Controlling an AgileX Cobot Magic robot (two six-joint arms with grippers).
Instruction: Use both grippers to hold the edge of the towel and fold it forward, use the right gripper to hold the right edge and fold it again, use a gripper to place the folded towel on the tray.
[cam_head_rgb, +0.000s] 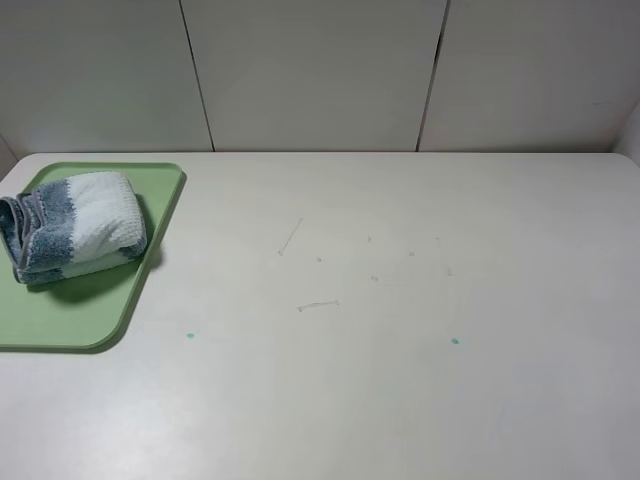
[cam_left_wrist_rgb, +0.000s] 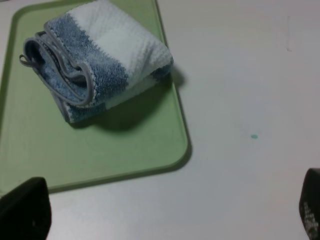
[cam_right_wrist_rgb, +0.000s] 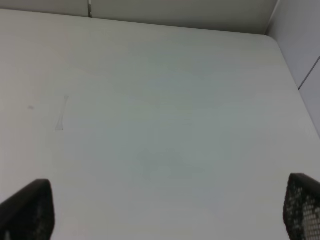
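The folded towel (cam_head_rgb: 75, 227) already lies on the green tray (cam_head_rgb: 60, 325), both the left gripper (cam_left_wrist_rgb: 165, 212) and right gripper (cam_right_wrist_rgb: 167, 210) are wide open holding nothing, so the arms should just keep away and not bump it.

1. All I see of my left gripper (cam_left_wrist_rgb: 165, 220) is two black fingertips at the picture's edges: one a matte, rounded block (cam_left_wrist_rgb: 25, 210), the other a thin sliver with fine speckling.
2. My right gripper (cam_right_wrist_rgb: 165, 215) shows two black fingertips as well: one smooth and rounded (cam_right_wrist_rgb: 27, 210), the other covered in a fine mesh-like grip texture.
3. From the high camera, I see none of my arms.
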